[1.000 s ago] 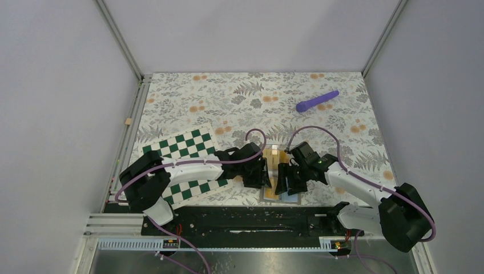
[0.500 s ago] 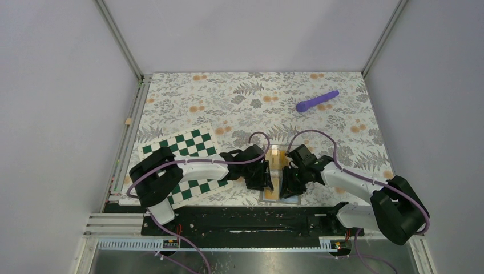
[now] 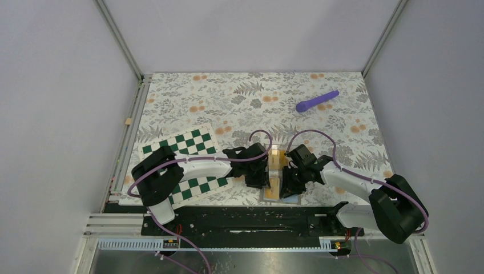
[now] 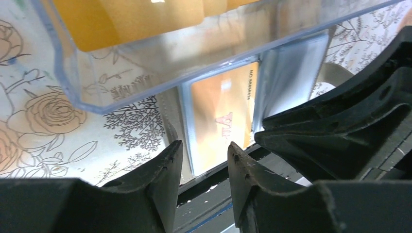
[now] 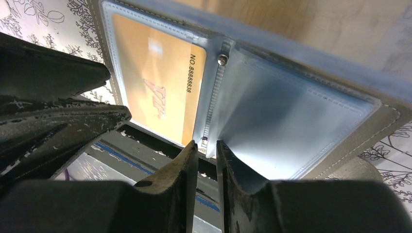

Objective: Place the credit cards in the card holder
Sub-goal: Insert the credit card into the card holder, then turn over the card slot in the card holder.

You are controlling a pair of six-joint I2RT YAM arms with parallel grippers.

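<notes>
Though started, not done: one flat orange-yellow credit card (image 5: pixel 155 82) in grey fold-open card holder (image 5: pixel 374 121), more cards (image 4: pixel 131 19) in clear plastic box (image 4: pixel 145 73). Left pincer (image 4: pixel 204 148) open; right pincer (image 5: pixel 206 145) hard to tell.

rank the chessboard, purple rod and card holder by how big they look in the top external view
1. chessboard, clearly largest
2 and 3. purple rod and card holder: cannot rank; the holder lies mostly hidden under the left pincer and right pincer, only slivers showing
</notes>
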